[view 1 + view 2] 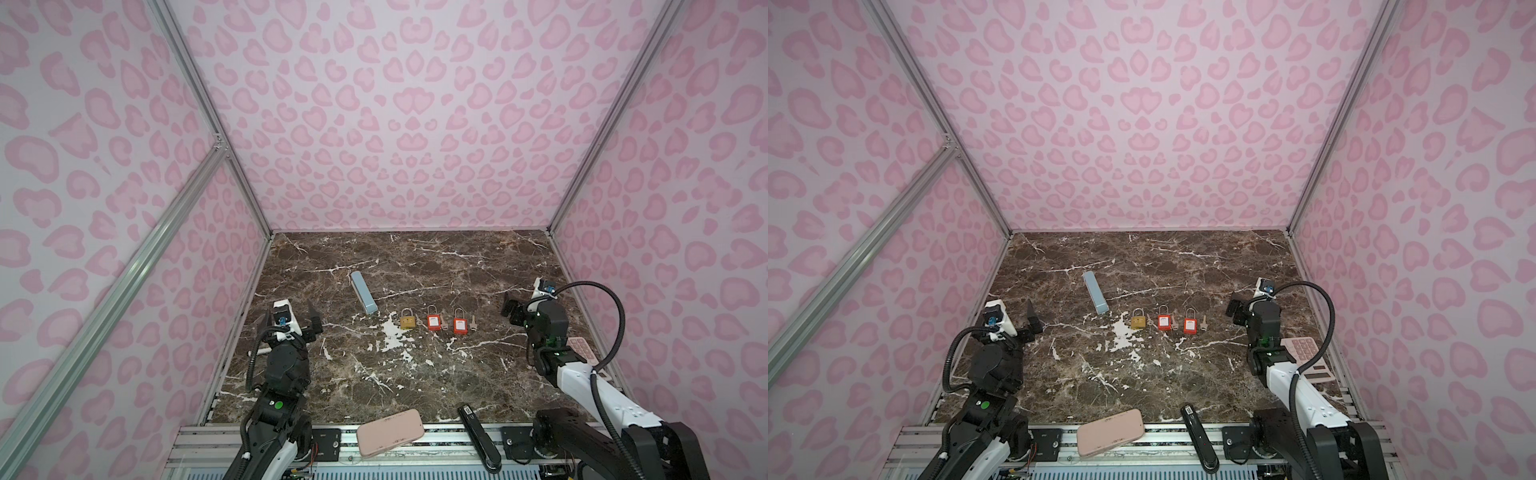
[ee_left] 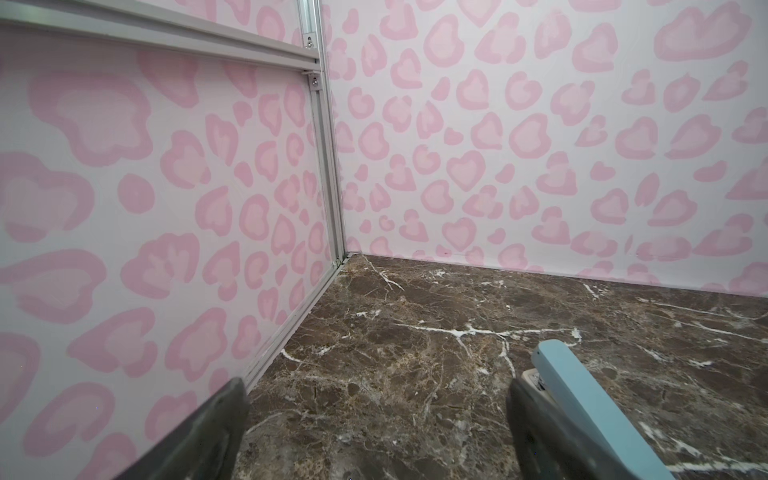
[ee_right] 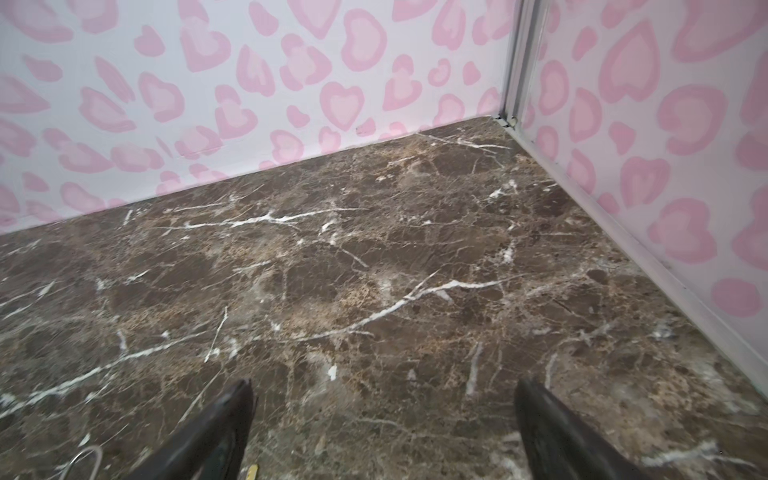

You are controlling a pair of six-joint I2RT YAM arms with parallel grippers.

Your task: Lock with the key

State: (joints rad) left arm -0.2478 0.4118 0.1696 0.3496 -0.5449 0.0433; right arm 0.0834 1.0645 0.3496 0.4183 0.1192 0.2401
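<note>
Three padlocks lie in a row mid-table in both top views: a brass one (image 1: pixel 408 322) and two red ones (image 1: pixel 433 321) (image 1: pixel 459 324). A small key lies just right of each: (image 1: pixel 419 320), (image 1: pixel 444 322), (image 1: pixel 473 321). My left gripper (image 1: pixel 287 312) hovers open near the left wall, well left of the padlocks; only bare marble shows between its fingers (image 2: pixel 376 386). To the right of the row, my right gripper (image 1: pixel 513 309) is open and empty over bare marble (image 3: pixel 384 384). Neither gripper touches a padlock or a key.
A light blue stapler (image 1: pixel 363 292) lies behind and left of the padlocks, close to my left gripper's finger in the wrist view (image 2: pixel 590 399). A pink phone case (image 1: pixel 390 432) and a black stapler (image 1: pixel 478 436) lie at the front edge. A pink calculator (image 1: pixel 584 351) sits by the right wall.
</note>
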